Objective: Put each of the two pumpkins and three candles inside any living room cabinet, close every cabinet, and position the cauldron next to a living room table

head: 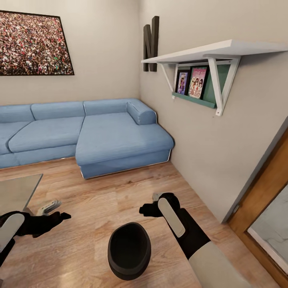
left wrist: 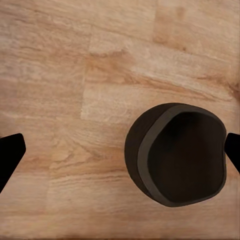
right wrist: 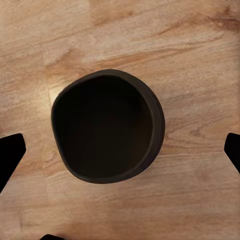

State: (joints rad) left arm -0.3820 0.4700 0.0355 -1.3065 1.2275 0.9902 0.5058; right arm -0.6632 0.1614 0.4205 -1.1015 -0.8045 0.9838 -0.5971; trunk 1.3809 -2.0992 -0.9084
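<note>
The black cauldron [head: 129,250] stands upright on the wooden floor just in front of me, its dark inside empty. My left gripper [head: 54,218] hovers to its left, open, and the left wrist view has the cauldron [left wrist: 182,155] off to one side between the spread fingertips [left wrist: 10,155]. My right gripper [head: 149,209] hangs above and just beyond the pot, also open, and the right wrist view looks straight down into the cauldron [right wrist: 107,125]. A corner of the grey-topped table [head: 16,192] shows at the left. The pumpkins, candles and cabinet are out of view.
A blue corner sofa [head: 100,132] fills the far side of the room. A white wall shelf [head: 216,50] with books hangs on the right wall, and a wooden door frame [head: 264,192] stands at the right. Bare wood floor [head: 116,188] lies between sofa and cauldron.
</note>
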